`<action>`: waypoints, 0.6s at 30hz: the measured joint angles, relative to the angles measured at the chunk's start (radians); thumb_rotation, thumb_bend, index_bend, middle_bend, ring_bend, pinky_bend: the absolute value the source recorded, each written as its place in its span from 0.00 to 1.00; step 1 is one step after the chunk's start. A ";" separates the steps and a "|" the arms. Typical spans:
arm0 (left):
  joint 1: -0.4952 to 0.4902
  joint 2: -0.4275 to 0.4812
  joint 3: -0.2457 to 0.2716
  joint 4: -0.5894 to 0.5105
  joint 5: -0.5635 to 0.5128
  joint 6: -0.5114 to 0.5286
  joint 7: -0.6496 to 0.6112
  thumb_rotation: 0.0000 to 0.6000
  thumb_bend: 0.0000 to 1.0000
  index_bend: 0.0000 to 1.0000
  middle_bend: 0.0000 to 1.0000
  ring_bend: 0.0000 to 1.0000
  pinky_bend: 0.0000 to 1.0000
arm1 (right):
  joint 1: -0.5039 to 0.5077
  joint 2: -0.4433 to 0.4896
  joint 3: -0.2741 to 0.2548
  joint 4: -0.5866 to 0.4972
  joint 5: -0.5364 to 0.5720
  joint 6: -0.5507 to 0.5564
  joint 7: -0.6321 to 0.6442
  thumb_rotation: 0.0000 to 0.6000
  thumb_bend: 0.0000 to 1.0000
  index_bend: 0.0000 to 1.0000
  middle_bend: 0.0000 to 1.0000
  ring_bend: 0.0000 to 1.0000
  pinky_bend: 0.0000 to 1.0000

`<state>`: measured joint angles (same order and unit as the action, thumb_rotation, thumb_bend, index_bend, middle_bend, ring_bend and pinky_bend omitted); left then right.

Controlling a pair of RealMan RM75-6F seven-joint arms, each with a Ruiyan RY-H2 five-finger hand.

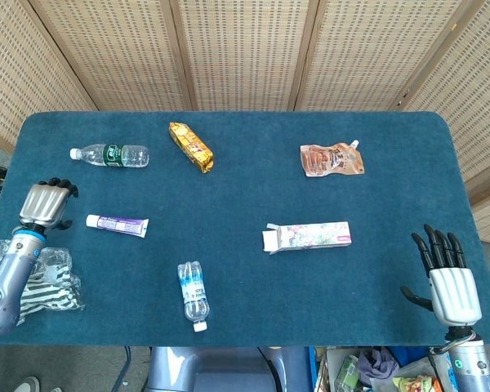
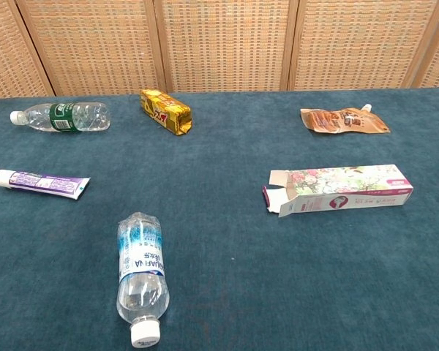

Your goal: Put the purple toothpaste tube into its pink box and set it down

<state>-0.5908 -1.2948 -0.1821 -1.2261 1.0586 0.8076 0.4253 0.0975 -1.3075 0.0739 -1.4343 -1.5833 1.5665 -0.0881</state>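
The purple toothpaste tube [image 1: 117,224] [image 2: 42,182] lies flat on the left part of the blue table, its white cap pointing left. The pink flowered box [image 1: 309,237] [image 2: 339,189] lies on its side right of centre, with the flaps at its left end open. My left hand [image 1: 45,204] hovers just left of the tube, fingers bent forward, holding nothing. My right hand [image 1: 449,273] is at the near right corner, well right of the box, fingers straight and spread, empty. Neither hand shows clearly in the chest view.
A green-labelled water bottle [image 1: 110,154] and a yellow snack pack [image 1: 190,146] lie at the back left. A brown spout pouch [image 1: 332,159] lies at the back right. A blue-labelled bottle [image 1: 193,295] lies near the front. A striped cloth bag [image 1: 49,282] sits under my left forearm.
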 measured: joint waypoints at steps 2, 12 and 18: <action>-0.009 -0.012 0.007 0.006 -0.011 -0.006 0.017 1.00 0.23 0.37 0.29 0.22 0.32 | 0.000 0.000 0.000 0.000 0.001 0.000 0.001 1.00 0.00 0.08 0.00 0.00 0.00; -0.041 -0.062 0.042 0.052 -0.059 -0.034 0.066 1.00 0.23 0.38 0.30 0.22 0.32 | -0.001 0.003 0.003 0.002 0.008 0.000 0.008 1.00 0.00 0.08 0.00 0.00 0.00; -0.065 -0.091 0.053 0.077 -0.084 -0.056 0.078 1.00 0.23 0.38 0.30 0.22 0.32 | 0.000 0.002 0.003 0.003 0.012 -0.005 0.005 1.00 0.00 0.08 0.00 0.00 0.00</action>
<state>-0.6563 -1.3862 -0.1292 -1.1490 0.9744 0.7513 0.5036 0.0971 -1.3058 0.0766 -1.4314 -1.5713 1.5618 -0.0831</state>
